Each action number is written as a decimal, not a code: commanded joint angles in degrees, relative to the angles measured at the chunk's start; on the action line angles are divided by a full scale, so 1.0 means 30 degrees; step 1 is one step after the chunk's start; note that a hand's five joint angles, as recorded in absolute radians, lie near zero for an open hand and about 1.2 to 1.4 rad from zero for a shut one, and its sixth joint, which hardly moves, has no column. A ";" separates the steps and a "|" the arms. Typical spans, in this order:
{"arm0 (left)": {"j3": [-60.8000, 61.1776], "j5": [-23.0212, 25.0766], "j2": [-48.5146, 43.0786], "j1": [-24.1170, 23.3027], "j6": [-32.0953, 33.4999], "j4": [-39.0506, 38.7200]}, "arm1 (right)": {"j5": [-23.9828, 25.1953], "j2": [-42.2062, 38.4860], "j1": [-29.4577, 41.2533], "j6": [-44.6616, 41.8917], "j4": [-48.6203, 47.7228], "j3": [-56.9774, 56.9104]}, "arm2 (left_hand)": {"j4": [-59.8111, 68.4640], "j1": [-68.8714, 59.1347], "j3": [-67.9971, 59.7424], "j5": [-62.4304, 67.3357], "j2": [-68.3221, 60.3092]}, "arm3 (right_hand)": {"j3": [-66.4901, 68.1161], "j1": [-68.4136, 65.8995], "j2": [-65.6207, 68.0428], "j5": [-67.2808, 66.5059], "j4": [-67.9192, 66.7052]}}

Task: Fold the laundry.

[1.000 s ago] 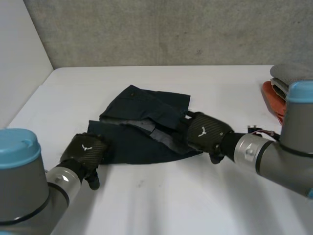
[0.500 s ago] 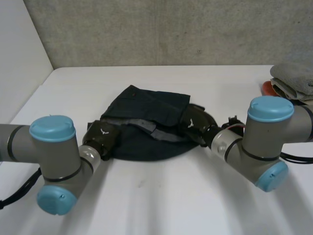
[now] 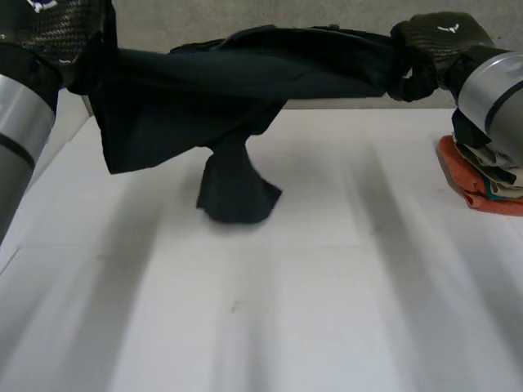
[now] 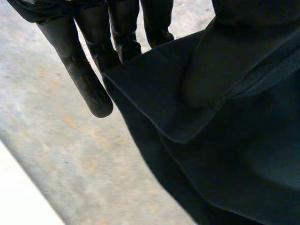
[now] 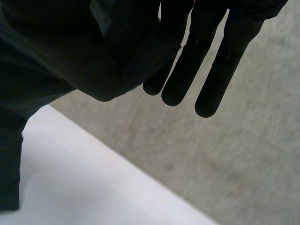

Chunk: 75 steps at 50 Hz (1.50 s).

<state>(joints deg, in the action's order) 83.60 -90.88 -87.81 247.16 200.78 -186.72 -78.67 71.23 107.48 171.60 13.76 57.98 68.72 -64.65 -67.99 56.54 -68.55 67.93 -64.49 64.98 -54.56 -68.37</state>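
A dark navy garment (image 3: 245, 73) hangs stretched in the air between my two hands. Its lowest fold (image 3: 237, 196) sags down to the white table (image 3: 327, 294). High at the garment's left end, my left hand (image 3: 57, 24) pinches a corner of the cloth (image 4: 225, 154) between its thumb and straight fingers (image 4: 84, 70). My right hand (image 3: 437, 41) holds the opposite end a little lower. There the cloth (image 5: 28, 93) is clamped between the thumb and the straight fingers (image 5: 187, 61).
A pile of folded cloths (image 3: 478, 184), orange-red at the bottom, lies at the table's right edge under my right arm. A grey wall closes the back and a white wall stands to the left.
Both hands closed on the garment's ends where it lay on the table, then rose and drew apart. The garment now hangs spread between them.
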 commanded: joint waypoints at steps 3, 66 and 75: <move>-0.0207 -0.0348 -0.4002 -0.0325 0.0189 0.2504 | 0.0500 -0.1561 -0.0085 -0.1183 0.2529 0.0419 | 0.3759 -0.5116 -0.4002 0.4488 -0.3816 | 0.4022 -0.5171 0.5006 -0.5147 -0.3875; 0.2456 0.1025 -0.8408 -0.0560 0.1541 -0.3444 | -0.0437 -0.5526 -0.0408 -0.2461 -0.0926 0.3168 | 0.3759 -0.5116 -0.4002 0.4488 -0.3816 | -1.5497 1.4348 -1.4513 1.4372 1.5643; 0.2837 0.0996 -0.8027 -0.0648 0.1071 -0.3444 | -0.1462 -0.2799 -0.0172 -0.9559 -0.1451 0.5835 | 0.3759 -0.5116 -0.4002 0.4488 -0.3816 | -1.3204 1.2055 -1.2220 1.2079 1.3351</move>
<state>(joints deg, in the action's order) 91.75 -87.96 -112.19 245.26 204.58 -197.08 -81.07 57.98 106.75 154.58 10.75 70.68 68.97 -64.66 -68.36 57.09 -68.64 22.15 -22.60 22.88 -11.23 -21.63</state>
